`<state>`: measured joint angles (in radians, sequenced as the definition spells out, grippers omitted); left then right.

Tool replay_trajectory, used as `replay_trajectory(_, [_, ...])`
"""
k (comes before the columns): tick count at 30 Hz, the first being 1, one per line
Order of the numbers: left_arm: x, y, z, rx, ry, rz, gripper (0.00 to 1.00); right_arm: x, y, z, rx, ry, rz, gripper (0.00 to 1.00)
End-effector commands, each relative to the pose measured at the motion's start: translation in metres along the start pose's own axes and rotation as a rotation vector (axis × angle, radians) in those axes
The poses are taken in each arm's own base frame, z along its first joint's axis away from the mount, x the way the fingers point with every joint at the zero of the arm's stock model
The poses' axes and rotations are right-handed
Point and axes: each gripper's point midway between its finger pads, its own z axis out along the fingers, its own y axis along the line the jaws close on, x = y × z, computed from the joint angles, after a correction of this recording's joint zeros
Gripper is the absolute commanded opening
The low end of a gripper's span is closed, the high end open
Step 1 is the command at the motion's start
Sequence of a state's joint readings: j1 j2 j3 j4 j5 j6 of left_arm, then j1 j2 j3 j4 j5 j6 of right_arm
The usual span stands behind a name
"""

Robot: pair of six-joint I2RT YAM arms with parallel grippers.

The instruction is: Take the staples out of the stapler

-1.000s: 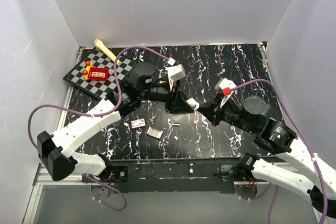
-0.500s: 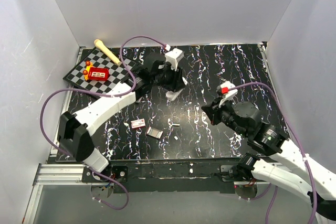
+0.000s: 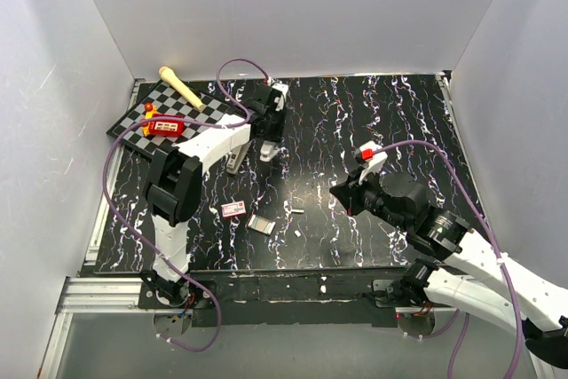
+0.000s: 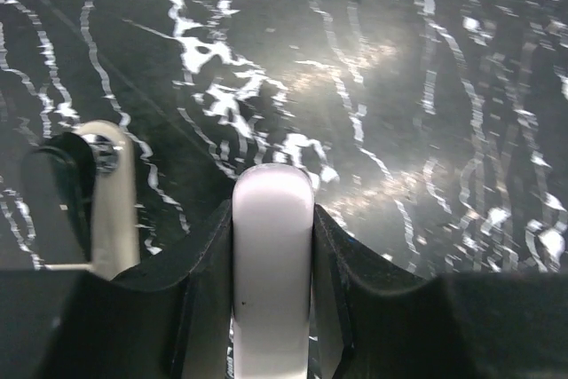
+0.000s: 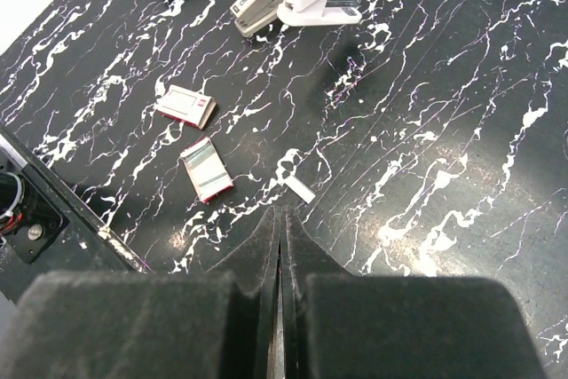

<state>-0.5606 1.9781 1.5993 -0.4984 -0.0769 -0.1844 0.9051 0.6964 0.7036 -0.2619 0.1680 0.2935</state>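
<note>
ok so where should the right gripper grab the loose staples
Take the staples at mid-length, across the narrow width, coming straight down from above. The strip lies flat on the table and is thin, so only its two long edges offer purchase. The right gripper is shut, so it must open first.

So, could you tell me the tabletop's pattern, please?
Tabletop: black with white streaks; right wrist view.

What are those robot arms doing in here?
The left arm's fingers are clamped on a white rounded thing, next to the stapler by the chessboard. The right arm's fingers are shut and empty, hanging over the table. A little strip of staples lies loose on the table near a small red-and-white box.
</note>
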Motion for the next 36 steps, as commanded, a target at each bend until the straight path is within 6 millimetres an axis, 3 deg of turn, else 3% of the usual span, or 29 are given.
replay_trajectory(1, [-0.034, 0.038, -0.003, -0.128, -0.087, -0.011, 0.00, -0.010, 0.007, 0.003, -0.036, -0.053, 0.021, 0.01])
replay_trajectory(10, [-0.025, 0.072, 0.020, -0.238, -0.097, -0.041, 0.00, -0.003, 0.008, 0.008, -0.045, -0.042, 0.020, 0.01])
replay_trajectory(21, [0.037, 0.048, 0.035, -0.134, 0.009, -0.146, 0.01, 0.001, 0.009, 0.008, -0.052, -0.029, 0.025, 0.01])
replay_trajectory(28, [0.062, 0.025, 0.026, -0.113, 0.029, -0.150, 0.17, 0.002, 0.012, 0.006, -0.065, -0.018, 0.033, 0.01])
replay_trajectory(31, [0.059, 0.024, 0.017, -0.120, 0.014, -0.152, 0.32, 0.001, 0.012, 0.005, -0.068, -0.017, 0.035, 0.01])
replay_trajectory(36, [0.045, 0.028, 0.003, -0.140, -0.021, -0.143, 0.44, 0.000, 0.014, 0.005, -0.075, -0.011, 0.034, 0.01])
